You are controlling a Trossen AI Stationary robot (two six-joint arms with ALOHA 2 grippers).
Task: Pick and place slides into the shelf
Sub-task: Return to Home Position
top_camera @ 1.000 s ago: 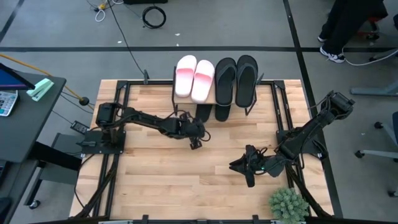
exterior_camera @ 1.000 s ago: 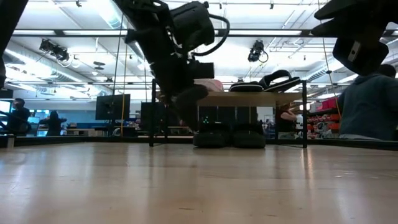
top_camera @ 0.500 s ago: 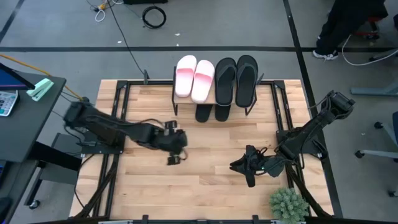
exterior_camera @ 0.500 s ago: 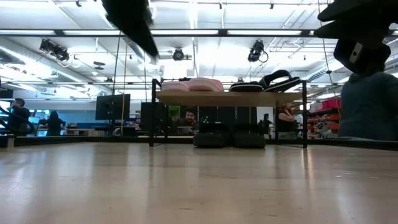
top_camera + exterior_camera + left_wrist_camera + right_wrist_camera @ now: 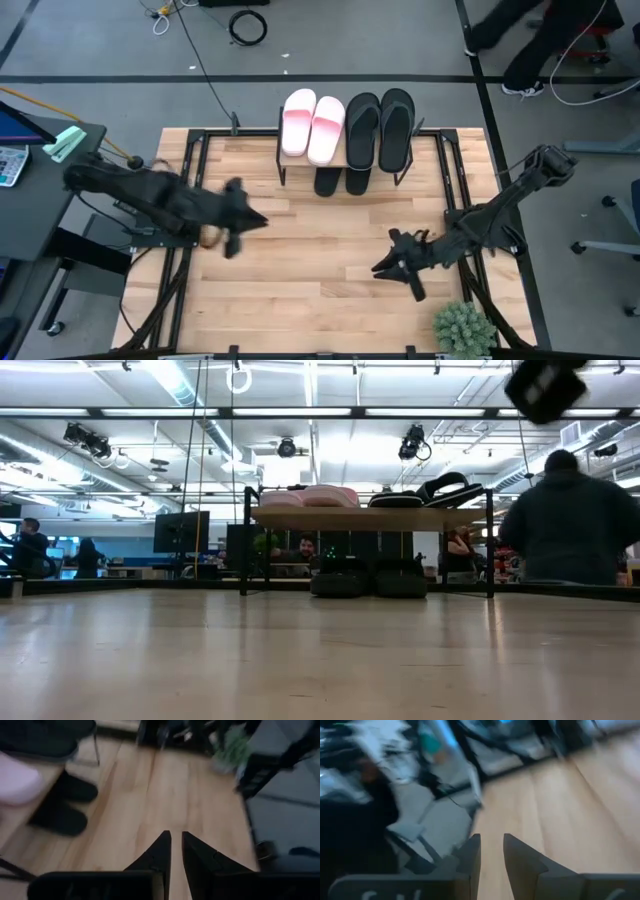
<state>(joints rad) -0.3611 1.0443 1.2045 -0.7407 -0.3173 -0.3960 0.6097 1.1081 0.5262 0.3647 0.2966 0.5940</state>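
Observation:
The shelf (image 5: 345, 160) stands at the table's far edge. Its top board carries two pink-and-white slides (image 5: 313, 124) and two black flip-flops (image 5: 380, 128), lying flat. Two black wide-strap slides (image 5: 343, 182) sit side by side on the lower tier (image 5: 370, 580), their near ends sticking out. My left gripper (image 5: 262, 220) hangs raised over the table's left part, well clear of the shelf, its fingers (image 5: 176, 837) a narrow gap apart with nothing between. My right gripper (image 5: 382, 268) is raised over the near right part, open and empty (image 5: 491, 842).
A green plant (image 5: 462, 326) stands at the table's near right corner, on the near side of my right arm. A black frame runs along the table's edges. A person (image 5: 570, 520) stands beyond the far right side. Bare wood lies between the two grippers.
My left gripper has drawn back from the shelf's lower tier toward the table's left edge and risen, leaving the low view. The black slides stay on the lower tier. My right gripper has risen a little and rolled about its own axis.

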